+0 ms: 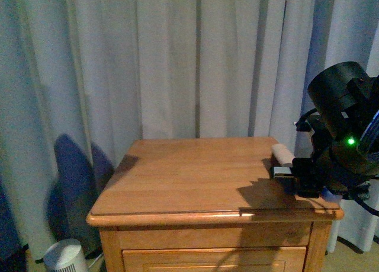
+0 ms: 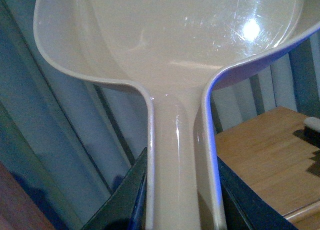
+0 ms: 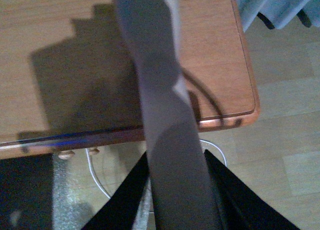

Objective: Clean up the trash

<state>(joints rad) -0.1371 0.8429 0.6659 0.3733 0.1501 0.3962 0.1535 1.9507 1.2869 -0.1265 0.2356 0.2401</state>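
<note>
Grey curtains (image 1: 195,58) hang in heavy folds behind a wooden cabinet (image 1: 195,177), its top lit warm and a drawer front showing under the edge. On the floor to its left stands a small white round appliance (image 1: 65,257); what kind, I cannot tell. The right arm (image 1: 343,118), black with a green light (image 1: 350,141) on it, hangs over the cabinet's right front corner and throws a broad shadow across the wood. The right gripper (image 3: 177,190) is clamped on a long handle (image 3: 160,89), with a dark finger (image 3: 120,200) pressed to each side. In the front view the brush's pale rounded head pokes out over the tabletop. Seen from that wrist, the handle crosses the cabinet's front edge near the corner, with a white cable (image 3: 97,175) on the floor beneath. The left gripper (image 2: 180,200) is closed tight around the stem of the beige dustpan (image 2: 175,34). The scoop is lifted against the curtains, and the cabinet top lies lower and off to one side. As for the trash, I cannot make it out in any view, so I cannot tell where it lies.
</note>
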